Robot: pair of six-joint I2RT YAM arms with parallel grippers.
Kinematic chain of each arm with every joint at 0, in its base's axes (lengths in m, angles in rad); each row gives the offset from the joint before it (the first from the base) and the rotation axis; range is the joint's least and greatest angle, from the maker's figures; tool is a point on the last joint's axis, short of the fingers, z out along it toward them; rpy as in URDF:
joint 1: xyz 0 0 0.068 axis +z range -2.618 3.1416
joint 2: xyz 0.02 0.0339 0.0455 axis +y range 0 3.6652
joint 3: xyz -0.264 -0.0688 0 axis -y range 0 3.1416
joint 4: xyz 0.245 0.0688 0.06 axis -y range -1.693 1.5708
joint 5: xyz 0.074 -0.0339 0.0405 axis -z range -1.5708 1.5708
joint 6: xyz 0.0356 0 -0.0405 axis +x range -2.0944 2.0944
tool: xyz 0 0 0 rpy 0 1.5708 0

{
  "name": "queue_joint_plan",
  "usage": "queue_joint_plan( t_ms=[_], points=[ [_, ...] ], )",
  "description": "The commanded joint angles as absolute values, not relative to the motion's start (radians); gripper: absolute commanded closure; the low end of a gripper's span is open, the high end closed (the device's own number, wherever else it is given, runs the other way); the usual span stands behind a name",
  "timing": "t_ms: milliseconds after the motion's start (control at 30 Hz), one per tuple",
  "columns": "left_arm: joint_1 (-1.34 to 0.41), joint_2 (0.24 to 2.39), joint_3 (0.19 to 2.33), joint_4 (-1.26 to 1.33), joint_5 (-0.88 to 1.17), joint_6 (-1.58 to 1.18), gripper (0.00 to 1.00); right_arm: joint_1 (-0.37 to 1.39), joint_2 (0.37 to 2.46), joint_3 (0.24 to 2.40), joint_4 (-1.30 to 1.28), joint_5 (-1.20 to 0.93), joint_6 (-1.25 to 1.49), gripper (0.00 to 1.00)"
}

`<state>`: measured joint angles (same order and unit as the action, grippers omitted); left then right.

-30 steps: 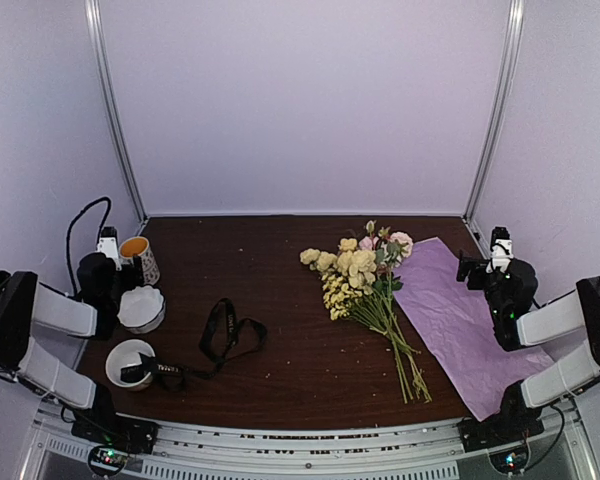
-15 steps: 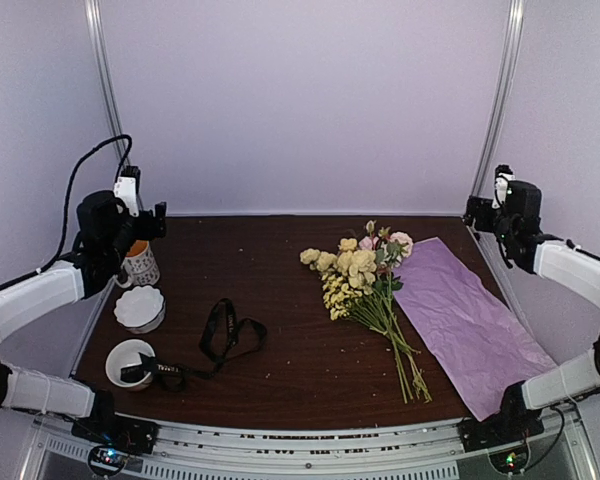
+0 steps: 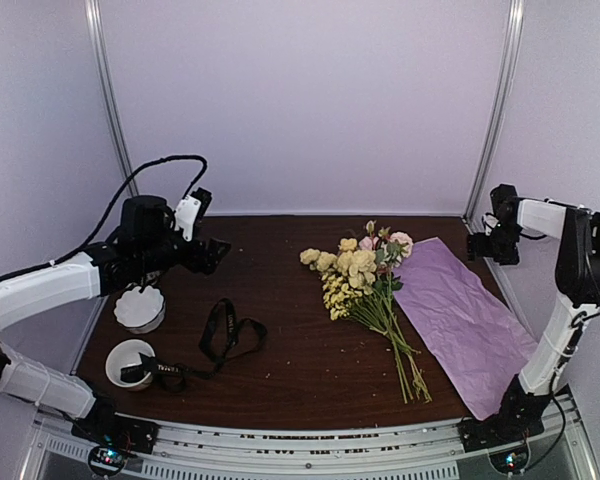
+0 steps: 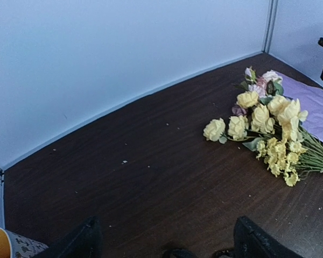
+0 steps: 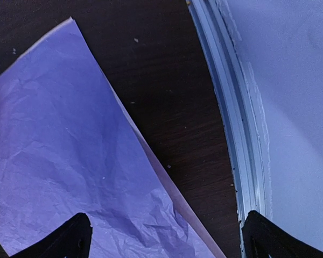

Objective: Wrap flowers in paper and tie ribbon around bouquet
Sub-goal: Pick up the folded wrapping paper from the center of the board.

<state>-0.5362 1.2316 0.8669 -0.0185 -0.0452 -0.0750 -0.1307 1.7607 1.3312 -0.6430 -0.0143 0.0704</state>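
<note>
Top external, arms aloft, left pincer spread, right pincer spread near paper

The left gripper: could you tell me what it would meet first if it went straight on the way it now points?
Probably the bare table, short of the flowers. The left gripper angles down toward it with nothing between, though depth is hard to judge.

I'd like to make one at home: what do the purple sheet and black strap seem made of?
The purple sheet looks like thin matte paper, tissue-like: fine crinkles cover it. The black strap seems flat fabric ribbon, limp and looped, with white lettering; its weave is too small to tell.
</note>
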Motion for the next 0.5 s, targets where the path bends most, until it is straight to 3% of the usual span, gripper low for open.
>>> queue_joint_plan(
  t_ms=[0,467],
  points=[
    [-0.554,1.271,0.91,-0.043,0.035,-0.086,0.13,-0.173,1.906,1.433,-0.813,-0.145,0.007,0.0],
    [-0.571,1.359,0.939,-0.084,0.02,-0.076,0.13,-0.2,2.068,1.601,-0.915,-0.379,-0.105,0.11]
  ],
)
